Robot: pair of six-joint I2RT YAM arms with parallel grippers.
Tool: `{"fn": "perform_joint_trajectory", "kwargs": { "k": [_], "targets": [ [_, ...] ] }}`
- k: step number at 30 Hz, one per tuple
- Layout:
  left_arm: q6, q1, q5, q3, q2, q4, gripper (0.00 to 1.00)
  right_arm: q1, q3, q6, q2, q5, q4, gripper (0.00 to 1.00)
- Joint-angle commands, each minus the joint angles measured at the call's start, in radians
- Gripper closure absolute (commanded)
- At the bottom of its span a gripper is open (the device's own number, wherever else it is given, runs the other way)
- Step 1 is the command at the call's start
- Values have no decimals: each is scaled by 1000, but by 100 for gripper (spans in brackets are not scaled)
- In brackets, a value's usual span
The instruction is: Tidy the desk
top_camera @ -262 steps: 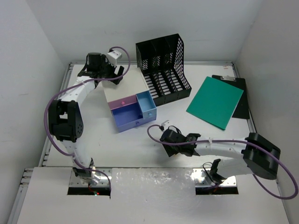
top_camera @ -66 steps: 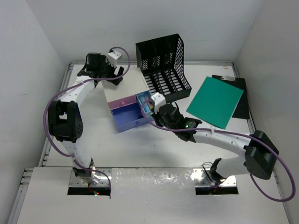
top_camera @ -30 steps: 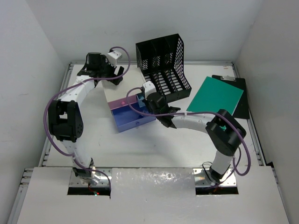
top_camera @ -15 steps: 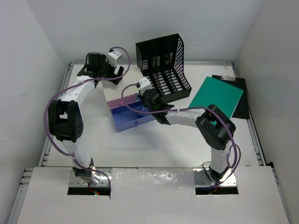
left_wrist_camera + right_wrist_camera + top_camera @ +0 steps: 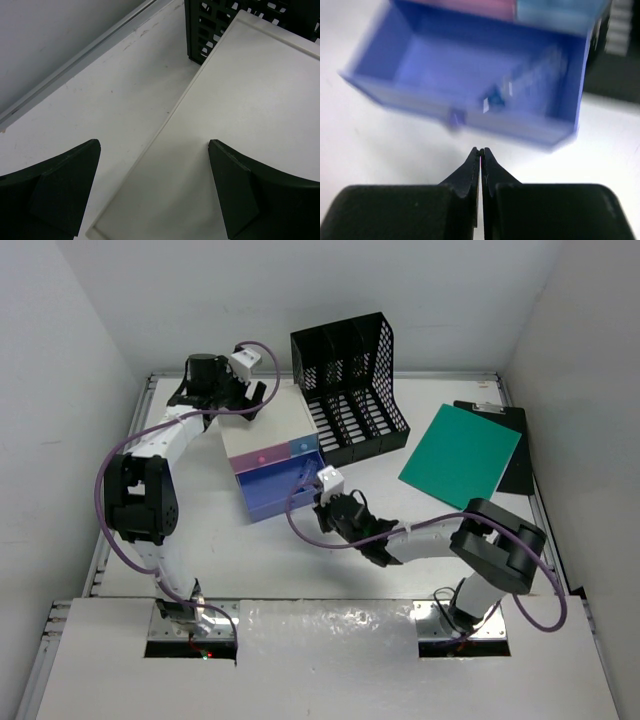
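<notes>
On the white desk stands a small drawer box with a white top. Its pink drawer and light-blue drawer are closed, and its large blue drawer is pulled out. My right gripper hovers just in front of that open drawer, shut with nothing in it. Something small, clear and blurred lies inside the drawer. My left gripper is open over the back-left edge of the box top.
A black mesh file rack stands to the right of the box, and its corner shows in the left wrist view. A green folder lies at the right on a black clipboard. Raised rails edge the desk.
The light-blue drawer, open a second ago, is now closed. My right gripper pushed in against it, then drew back toward the near side. The left arm has not moved.
</notes>
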Motion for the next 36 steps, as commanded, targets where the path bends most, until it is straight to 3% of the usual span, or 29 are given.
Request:
{"fn": "perform_joint_trajectory", "kwargs": {
  "k": [1, 7, 13, 20, 26, 36],
  "targets": [
    [29, 2, -77, -53, 53, -148, 12, 6, -99, 229, 45, -44, 185, 100],
    [20, 2, -73, -44, 62, -151, 12, 16, -6, 202, 245, -72, 260, 100],
    [20, 2, -71, -42, 68, -156, 12, 15, 134, 89, 380, 29, 349, 100],
    [18, 2, -76, -47, 71, -155, 12, 0, 286, 30, 450, 95, 342, 100],
    [13, 2, -67, -62, 71, -147, 12, -64, 429, 38, 535, 91, 227, 100],
    [7, 2, -73, -61, 68, -144, 12, -115, 521, -53, 583, 114, 230, 100]
  ]
}}
